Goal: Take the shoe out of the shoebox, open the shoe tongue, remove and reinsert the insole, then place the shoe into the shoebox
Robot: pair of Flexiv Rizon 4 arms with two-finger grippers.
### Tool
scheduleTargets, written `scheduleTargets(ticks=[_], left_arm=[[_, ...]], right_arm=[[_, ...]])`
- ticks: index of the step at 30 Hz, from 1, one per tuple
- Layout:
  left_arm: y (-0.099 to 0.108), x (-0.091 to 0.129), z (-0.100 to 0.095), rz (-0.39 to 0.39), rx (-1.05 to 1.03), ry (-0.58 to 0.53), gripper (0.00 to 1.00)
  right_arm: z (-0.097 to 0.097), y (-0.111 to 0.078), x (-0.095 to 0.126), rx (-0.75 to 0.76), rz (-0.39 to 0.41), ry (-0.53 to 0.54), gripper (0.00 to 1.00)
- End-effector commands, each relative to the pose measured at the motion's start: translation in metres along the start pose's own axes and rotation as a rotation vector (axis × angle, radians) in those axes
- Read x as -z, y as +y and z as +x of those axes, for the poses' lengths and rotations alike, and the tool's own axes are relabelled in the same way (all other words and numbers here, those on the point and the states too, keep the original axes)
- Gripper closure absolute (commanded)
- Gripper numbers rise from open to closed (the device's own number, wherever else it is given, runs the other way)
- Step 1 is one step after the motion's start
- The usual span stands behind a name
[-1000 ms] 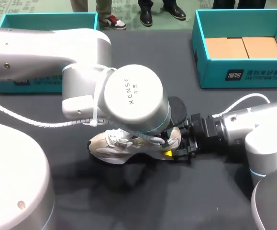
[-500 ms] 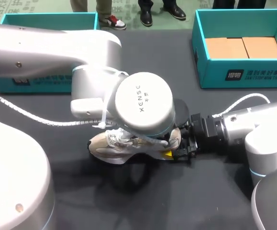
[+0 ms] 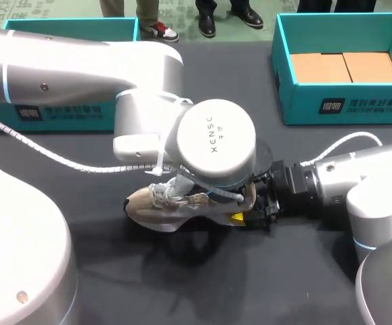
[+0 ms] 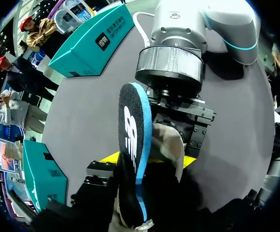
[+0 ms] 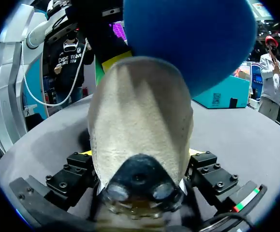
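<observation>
A beige sneaker (image 3: 172, 206) stands on its sole on the dark table, toe to the left. My right gripper (image 3: 255, 206) comes in from the right, shut on its heel; in the right wrist view the heel (image 5: 140, 125) fills the gap between the black fingers (image 5: 210, 176). My left arm's wrist (image 3: 216, 142) hangs over the shoe and hides its gripper from above. In the left wrist view the black insole (image 4: 132, 140) with a blue edge stands upright out of the shoe, its lower end pinched in my left gripper (image 4: 130, 193).
A teal shoebox (image 3: 284, 74) with brown cardboard inside stands at the back right. A second teal box (image 3: 60, 112) sits at the back left, partly behind my left arm. A white cable (image 3: 60, 162) loops along the left arm.
My left wrist has swung to the right over the shoe, carrying the insole with it. The shoe and my right gripper have stayed put.
</observation>
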State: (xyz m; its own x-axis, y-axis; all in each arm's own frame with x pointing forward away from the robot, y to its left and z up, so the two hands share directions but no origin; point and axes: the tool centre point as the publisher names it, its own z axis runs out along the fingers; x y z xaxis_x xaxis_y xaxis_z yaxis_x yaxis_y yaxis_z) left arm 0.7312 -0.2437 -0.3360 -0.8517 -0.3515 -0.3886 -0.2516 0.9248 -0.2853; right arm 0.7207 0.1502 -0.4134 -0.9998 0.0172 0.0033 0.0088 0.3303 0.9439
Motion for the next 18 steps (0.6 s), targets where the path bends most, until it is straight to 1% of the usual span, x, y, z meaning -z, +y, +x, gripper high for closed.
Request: scheduleTargets(ticks=[1, 13, 18], left_arm=[[-0.001, -0.004, -0.001, -0.002, 0.003, 0.01, 1.0], [-0.003, 0.007, -0.005, 0.027, 0.006, 0.054, 1.0], [-0.007, 0.012, -0.008, 0.037, 0.004, 0.112, 1.0]], right_arm=[[0.001, -0.001, -0.002, -0.001, 0.004, -0.001, 1.0], [0.001, -0.001, -0.002, -0.001, 0.004, -0.001, 1.0], [0.001, -0.001, -0.002, -0.001, 0.004, -0.001, 1.0]])
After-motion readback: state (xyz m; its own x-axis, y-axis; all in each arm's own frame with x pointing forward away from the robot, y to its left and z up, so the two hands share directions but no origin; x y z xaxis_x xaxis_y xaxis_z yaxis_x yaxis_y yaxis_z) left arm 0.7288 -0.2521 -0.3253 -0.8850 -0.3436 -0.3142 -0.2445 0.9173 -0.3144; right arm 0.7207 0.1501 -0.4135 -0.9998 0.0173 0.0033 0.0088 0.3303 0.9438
